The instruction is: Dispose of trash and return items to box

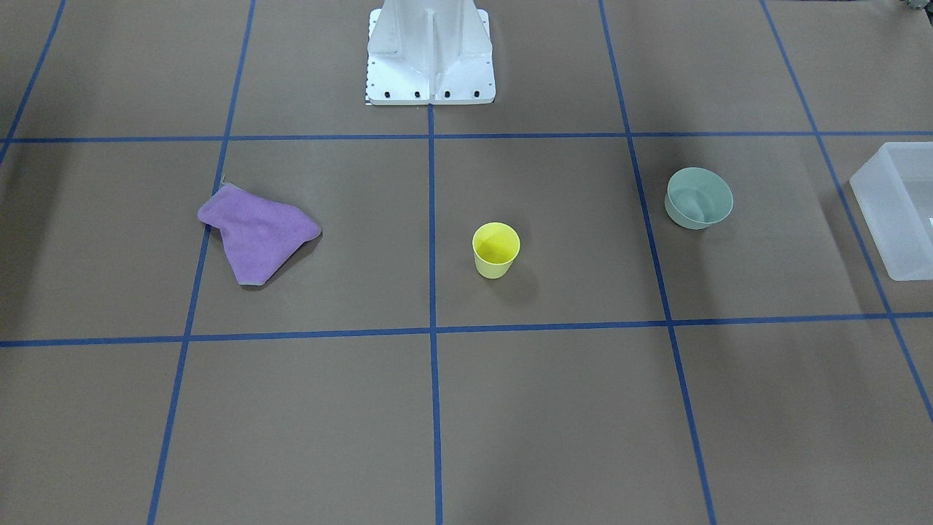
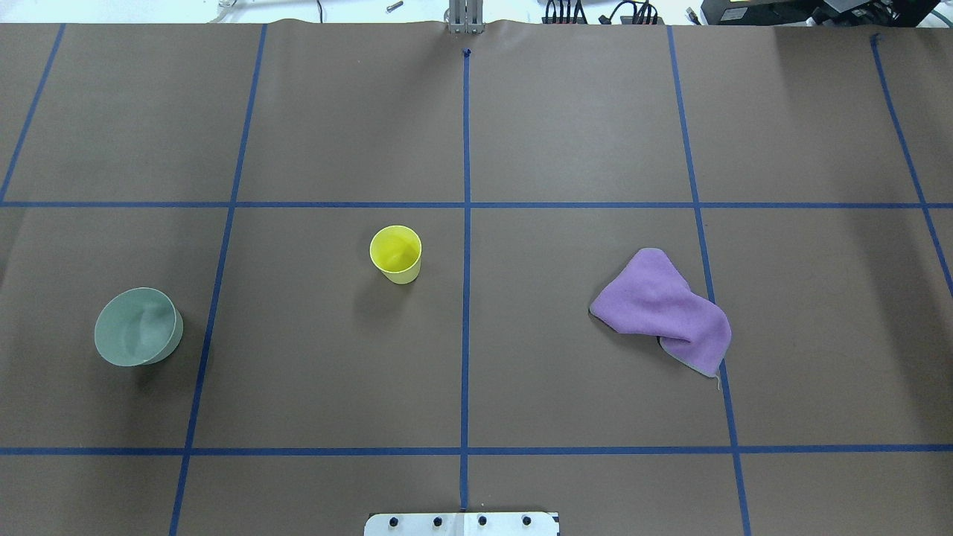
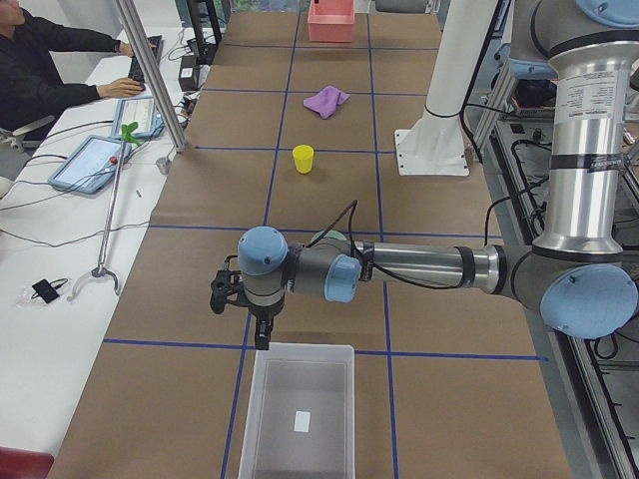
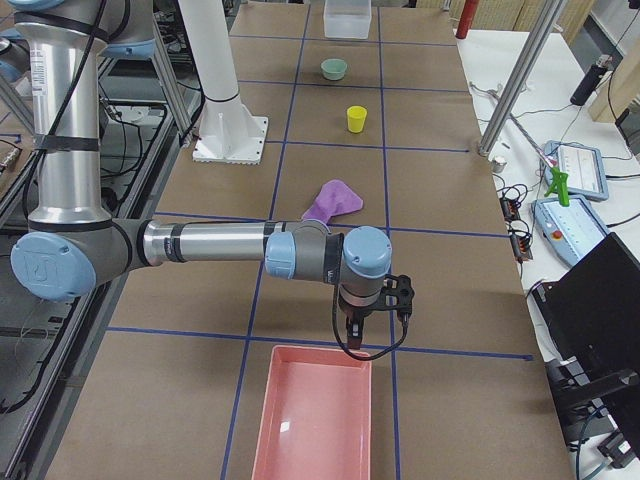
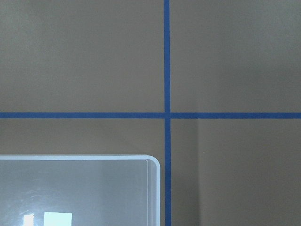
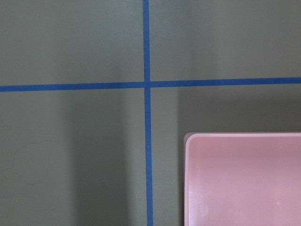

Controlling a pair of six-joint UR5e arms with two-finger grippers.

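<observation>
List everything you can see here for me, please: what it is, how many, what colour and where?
table: one, brown with blue tape grid, under everything
cup: one, yellow, upright near the table's middle
bowl: one, pale green, on the robot's left side
cloth: one, purple, crumpled on the robot's right side
bin: one, frosted white, at the table's left end
tray: one, pink, at the table's right end
person: one, dark clothes, at a side desk
base: one, white, at the table's edge
left arm: silver and pale blue, its left gripper black, beside the bin
right arm: same colours, its right gripper black, beside the tray
</observation>
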